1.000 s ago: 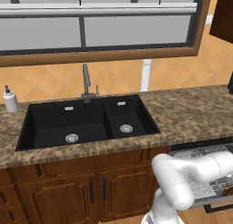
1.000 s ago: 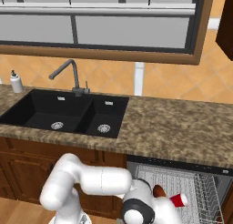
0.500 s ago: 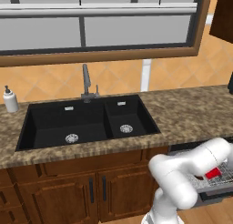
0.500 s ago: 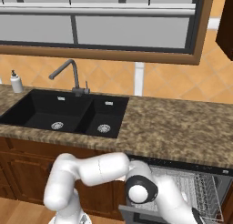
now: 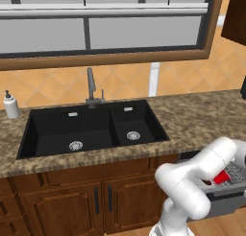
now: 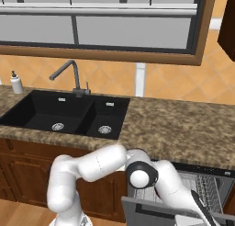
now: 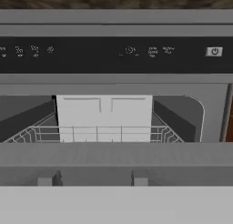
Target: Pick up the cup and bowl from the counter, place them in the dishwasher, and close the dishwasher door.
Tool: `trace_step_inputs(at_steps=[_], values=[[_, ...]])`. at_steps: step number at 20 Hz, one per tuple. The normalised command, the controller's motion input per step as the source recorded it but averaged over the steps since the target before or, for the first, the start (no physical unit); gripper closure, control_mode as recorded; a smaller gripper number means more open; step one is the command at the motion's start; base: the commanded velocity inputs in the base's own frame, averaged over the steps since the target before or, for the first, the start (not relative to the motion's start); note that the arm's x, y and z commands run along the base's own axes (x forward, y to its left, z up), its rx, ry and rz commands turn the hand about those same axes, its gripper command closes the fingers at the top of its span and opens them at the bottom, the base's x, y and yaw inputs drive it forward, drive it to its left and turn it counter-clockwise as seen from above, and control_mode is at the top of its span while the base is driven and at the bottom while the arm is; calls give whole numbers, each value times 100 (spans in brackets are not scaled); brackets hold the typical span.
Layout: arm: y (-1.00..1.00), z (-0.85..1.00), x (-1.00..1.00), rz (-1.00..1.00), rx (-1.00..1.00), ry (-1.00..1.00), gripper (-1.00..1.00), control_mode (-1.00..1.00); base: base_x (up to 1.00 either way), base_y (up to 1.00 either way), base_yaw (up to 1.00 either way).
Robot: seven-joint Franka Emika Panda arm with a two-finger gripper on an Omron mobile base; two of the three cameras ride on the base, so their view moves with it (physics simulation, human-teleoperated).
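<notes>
Progress: cup (image 5: 221, 177) sits red in dishwasher (image 5: 226, 189) rack, beside arm. Bowl not visible on worktop (image 5: 202, 121); cannot tell whether it is in rack. Judged: loading largely done, door closing left. Dishwasher door (image 6: 170, 212) partly raised, rack (image 7: 98, 134) visible behind its top edge in hand view. End effector low at door, hidden by arm; whether released or clenched, cannot tell. Writing: control strip (image 7: 113, 53) carries small pale icons and power symbol, too blurred to read; no brand legible.
</notes>
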Motion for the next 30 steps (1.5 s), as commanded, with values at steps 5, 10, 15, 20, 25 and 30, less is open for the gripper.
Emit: trace_step_inputs(at_steps=[5, 10, 15, 20, 25, 30], values=[[1, 0, 100, 3, 0, -18, -100, -100, 0, 0, 0], [7, 0, 100, 4, 0, -18, -100, -100, 0, 0, 0], [4, 0, 100, 4, 0, -16, -100, -100, 0, 0, 0], [7, 0, 98, 5, 0, -15, -100, -100, 0, 0, 0], [6, -4, 87, 4, 0, -11, -100, -100, 0, 0, 0], [3, -9, 81, 4, 0, -10, -100, -100, 0, 0, 0]])
